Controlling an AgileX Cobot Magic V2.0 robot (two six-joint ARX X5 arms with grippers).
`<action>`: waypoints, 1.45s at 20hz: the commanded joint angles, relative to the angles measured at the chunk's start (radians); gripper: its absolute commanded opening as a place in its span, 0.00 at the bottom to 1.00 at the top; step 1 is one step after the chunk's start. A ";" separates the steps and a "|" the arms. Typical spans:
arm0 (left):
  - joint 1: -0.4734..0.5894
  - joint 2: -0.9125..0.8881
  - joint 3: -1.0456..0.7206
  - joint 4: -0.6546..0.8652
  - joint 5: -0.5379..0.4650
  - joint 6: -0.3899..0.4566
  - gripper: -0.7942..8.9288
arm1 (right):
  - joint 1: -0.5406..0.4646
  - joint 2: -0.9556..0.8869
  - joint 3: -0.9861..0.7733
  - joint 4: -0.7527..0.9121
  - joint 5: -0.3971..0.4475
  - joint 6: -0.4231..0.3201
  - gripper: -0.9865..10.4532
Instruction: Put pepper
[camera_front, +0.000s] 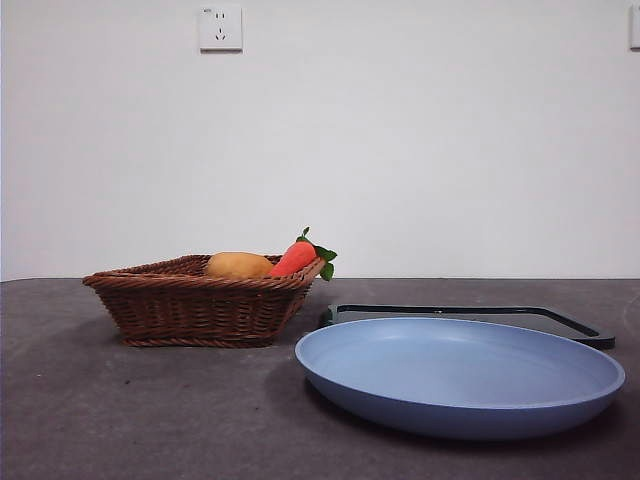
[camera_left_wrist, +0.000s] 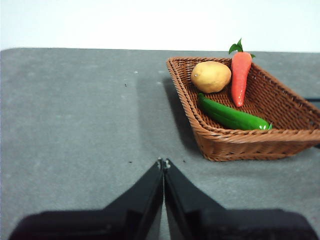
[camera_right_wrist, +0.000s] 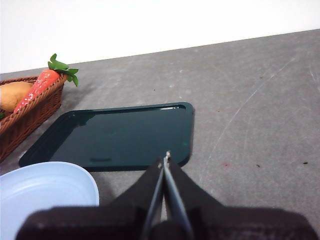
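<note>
- Because the woven basket (camera_front: 190, 300) has a high wall, the front view hides the pepper (camera_left_wrist: 231, 115); only the left wrist view shows it, glossy, slim and dark green, lying on the basket floor.
- Beside it lie a matt yellow-brown potato (camera_left_wrist: 211, 76) and an orange carrot (camera_left_wrist: 240, 77) with green leaves.
- The dark flat tray (camera_right_wrist: 120, 137) sits partly behind the smooth blue plate (camera_front: 460, 375) on the grey worktop (camera_left_wrist: 80, 120).
- The left claw (camera_left_wrist: 163, 162) and right claw (camera_right_wrist: 165, 157) hang empty, jaws together.
</note>
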 joint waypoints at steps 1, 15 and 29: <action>0.003 -0.003 -0.011 0.012 0.002 -0.111 0.09 | 0.003 -0.004 -0.005 0.007 -0.001 0.035 0.10; 0.003 0.006 0.056 0.038 0.082 -0.355 0.09 | 0.003 0.008 0.065 0.066 -0.035 0.306 0.09; 0.003 0.285 0.426 -0.240 0.224 -0.216 0.09 | 0.014 0.400 0.541 -0.283 -0.177 0.143 0.09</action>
